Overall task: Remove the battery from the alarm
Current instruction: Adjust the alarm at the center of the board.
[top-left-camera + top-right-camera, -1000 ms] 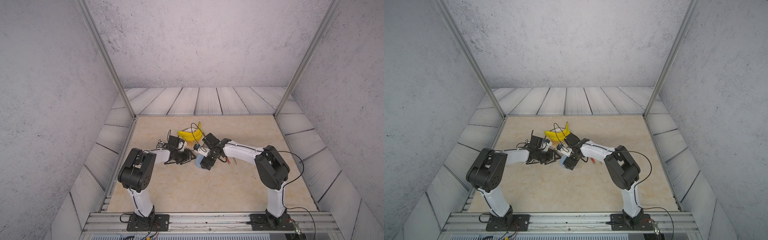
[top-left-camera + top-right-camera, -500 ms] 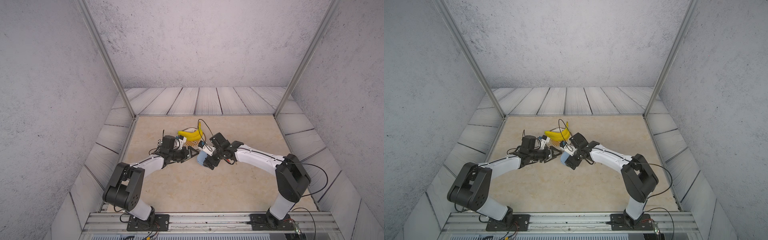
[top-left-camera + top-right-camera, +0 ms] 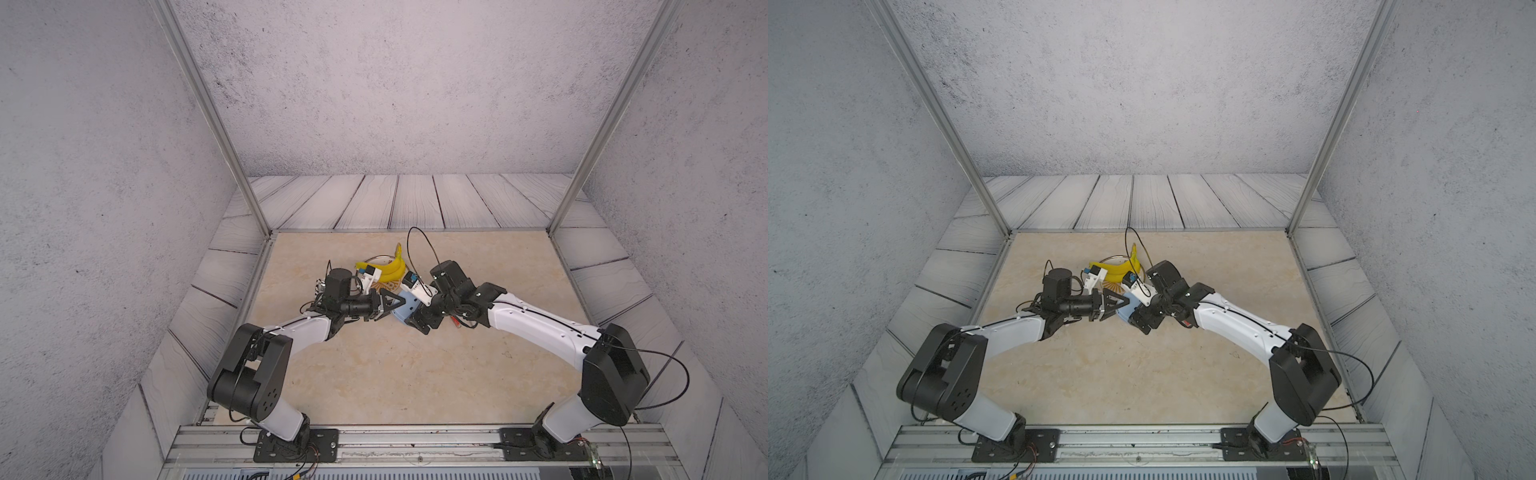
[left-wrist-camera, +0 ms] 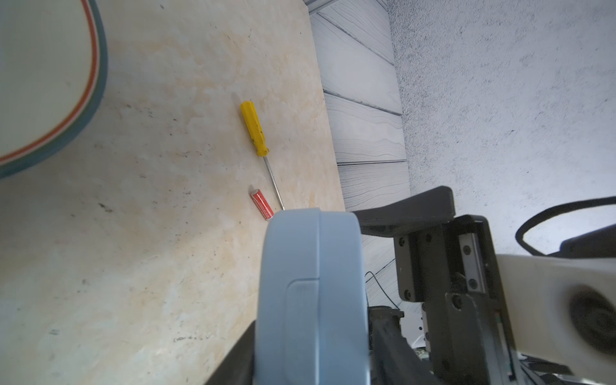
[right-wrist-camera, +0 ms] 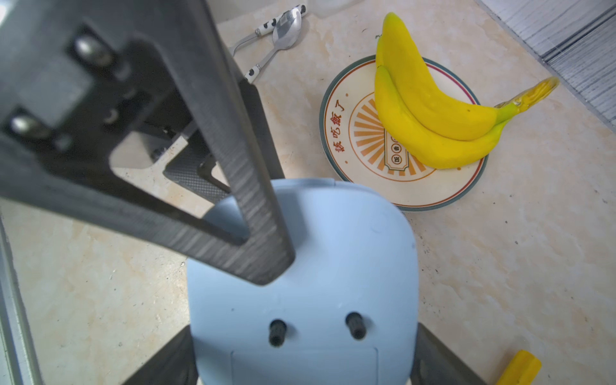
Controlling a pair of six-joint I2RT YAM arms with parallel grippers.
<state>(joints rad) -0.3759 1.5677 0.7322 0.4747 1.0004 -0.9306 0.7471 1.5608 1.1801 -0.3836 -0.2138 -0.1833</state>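
Note:
The light-blue alarm (image 3: 405, 309) (image 3: 1128, 308) is held up over the table between both arms. My right gripper (image 5: 303, 360) (image 3: 415, 316) is shut on the alarm (image 5: 333, 266) across its width, and the plain back with two dark knobs faces the right wrist camera. My left gripper (image 4: 311, 350) (image 3: 390, 305) is closing across the alarm's (image 4: 310, 266) thickness at the opposite edge, one finger lying over the back. The red battery (image 4: 262, 204) (image 3: 455, 321) lies on the table, outside the alarm, beside the screwdriver's tip.
A yellow-handled screwdriver (image 4: 255, 133) (image 5: 518, 370) lies on the table next to the battery. A round plate (image 5: 450, 186) (image 4: 50, 66) with two bananas (image 5: 420, 110) (image 3: 390, 268) sits just behind the grippers. Two spoons (image 5: 283, 30) lie to the left of the plate, near the left arm.
The alarm has been lifted higher, between the two grippers. The right arm's elbow has swung out to the right; the left arm's elbow dropped outward, then stayed about there.

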